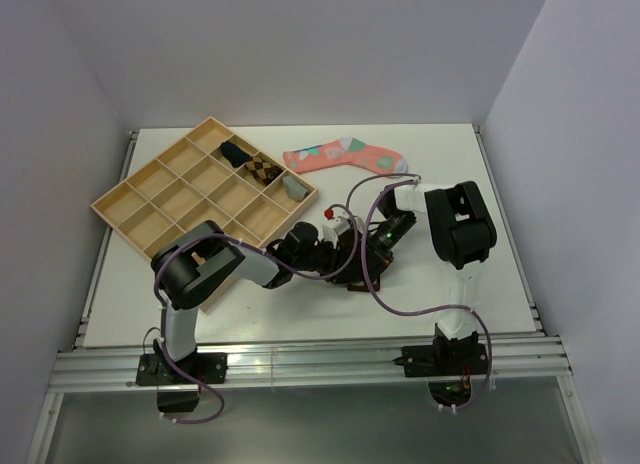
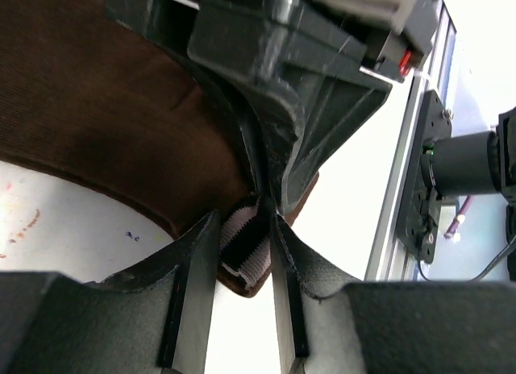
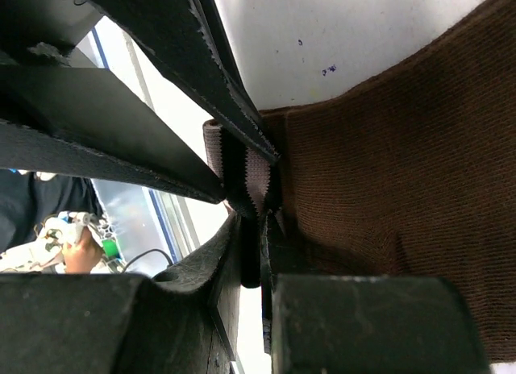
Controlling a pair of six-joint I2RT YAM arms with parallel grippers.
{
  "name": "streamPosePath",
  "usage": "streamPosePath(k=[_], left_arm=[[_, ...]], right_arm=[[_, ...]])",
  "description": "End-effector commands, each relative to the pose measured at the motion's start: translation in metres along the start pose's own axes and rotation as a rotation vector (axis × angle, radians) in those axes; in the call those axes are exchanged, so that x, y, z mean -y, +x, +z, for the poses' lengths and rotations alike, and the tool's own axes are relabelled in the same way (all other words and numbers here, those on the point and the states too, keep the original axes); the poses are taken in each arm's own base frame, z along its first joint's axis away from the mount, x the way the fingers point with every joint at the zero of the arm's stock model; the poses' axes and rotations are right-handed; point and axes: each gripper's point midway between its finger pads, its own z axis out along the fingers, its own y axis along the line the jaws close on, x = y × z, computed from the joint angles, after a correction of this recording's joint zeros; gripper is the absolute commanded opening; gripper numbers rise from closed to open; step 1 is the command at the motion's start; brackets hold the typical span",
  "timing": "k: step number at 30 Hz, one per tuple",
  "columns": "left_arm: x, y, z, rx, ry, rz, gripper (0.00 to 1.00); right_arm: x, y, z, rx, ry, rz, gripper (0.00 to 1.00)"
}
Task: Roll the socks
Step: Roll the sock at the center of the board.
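- Top external view, far left: a wooden divided tray [image 1: 150, 164] sits at an angle on the white table [image 1: 470, 174]. Compartments along its right-hand side hold small bundles, among them a checked bundle [image 1: 262, 169] and a grey sock [image 1: 293, 187] that looks already rolled.
- Left wrist view: the left gripper [image 2: 244, 229] has its jaws a narrow way apart. The striped cuff [image 2: 242, 257] fills the gap between them, but they are not yet clamped on the cuff's edge.
- Centre: the dark brown sock [image 2: 105, 108] lies flat on the table between the two arms, directly beneath both grippers. Its body spreads away from the cuff. From above, the arms hide nearly all of it.
- Just behind the grippers in the top external view, a pink patterned sock [image 1: 345, 156] lies flat near the table's far edge, apart from everything else.
- Right wrist view: the right gripper [image 3: 251, 225] has its jaws pressed together on the same cuff. It meets the left gripper almost tip to tip.
- Handling, as a judgement: the brown sock is light, soft ribbed knit and entirely limp. It should not slide much in the pads, but it will sag and spring open if let go.
- The doubled elastic cuff is the thickest, firmest part and the best place to hold. Two pinches there could turn the edge over onto the body to begin the roll.
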Motion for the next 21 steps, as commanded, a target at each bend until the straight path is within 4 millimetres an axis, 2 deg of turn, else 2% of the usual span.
streamPosePath(k=[1, 11, 21], left_arm=[[0.016, -0.011, 0.005, 0.017, 0.084, 0.044, 0.36], [0.008, 0.01, 0.004, -0.033, 0.055, 0.001, 0.34], [0.02, 0.027, -0.001, -0.088, 0.04, 0.0, 0.3]], right_arm=[[0.018, 0.005, 0.0, -0.028, 0.052, -0.013, 0.06], [0.023, 0.0, -0.001, -0.012, 0.079, 0.002, 0.06], [0.03, -0.008, -0.007, 0.009, 0.148, 0.017, 0.06]])
